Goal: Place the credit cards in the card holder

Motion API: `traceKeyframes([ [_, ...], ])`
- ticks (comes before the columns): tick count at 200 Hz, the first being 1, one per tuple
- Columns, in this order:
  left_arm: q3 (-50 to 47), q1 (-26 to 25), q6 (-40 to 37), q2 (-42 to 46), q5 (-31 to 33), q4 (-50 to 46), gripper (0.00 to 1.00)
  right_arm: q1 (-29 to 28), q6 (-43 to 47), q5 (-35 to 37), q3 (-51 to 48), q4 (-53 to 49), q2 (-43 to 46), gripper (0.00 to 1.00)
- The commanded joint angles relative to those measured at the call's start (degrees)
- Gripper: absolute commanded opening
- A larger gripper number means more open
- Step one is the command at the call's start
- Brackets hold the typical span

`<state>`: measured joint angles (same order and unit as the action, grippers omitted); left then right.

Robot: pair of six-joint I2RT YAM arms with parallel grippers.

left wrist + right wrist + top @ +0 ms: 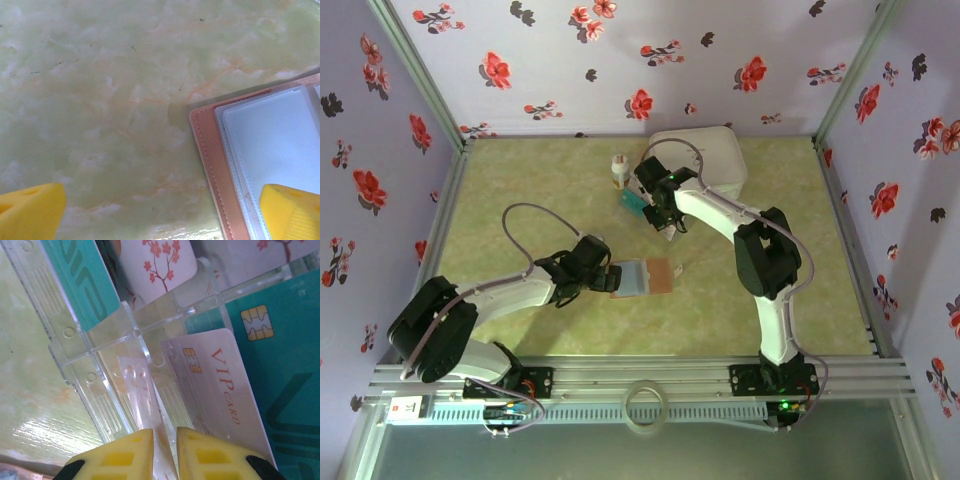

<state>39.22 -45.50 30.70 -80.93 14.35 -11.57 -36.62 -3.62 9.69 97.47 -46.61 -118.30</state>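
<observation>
From my right gripper [165,452], jaws nearly together on I can't tell what above the credit cards [220,390] in their clear rack [90,375], the card holder [658,274] lies at six o'clock, with my left gripper [612,278] spread open at its edge.

The desk [520,180] was a pale green marbled surface with faint orange veins. Near the middle of the top view lay the card holder [648,276], opened flat, its reddish-brown cover framing clear sleeves. In the upper centre stood a small white bottle [618,170], and to its right a large white case [705,155] lay near the back edge. Just below the bottle sat a clear plastic rack [80,365], seemingly resting on the desk, with teal credit cards [629,203] in it.
</observation>
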Motion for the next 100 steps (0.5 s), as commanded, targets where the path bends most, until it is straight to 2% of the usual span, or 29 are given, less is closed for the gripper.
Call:
traceKeyframes([
  [1, -0.72, -0.34, -0.55, 0.95, 1.19, -0.29, 1.0, 0.41, 1.32, -0.47, 1.54, -1.45, 0.24, 0.18],
  [100, -0.88, -0.34, -0.3, 0.87, 1.05, -0.12, 1.0, 0.7, 2.3, -1.43, 1.9, -2.09, 0.93, 0.18],
])
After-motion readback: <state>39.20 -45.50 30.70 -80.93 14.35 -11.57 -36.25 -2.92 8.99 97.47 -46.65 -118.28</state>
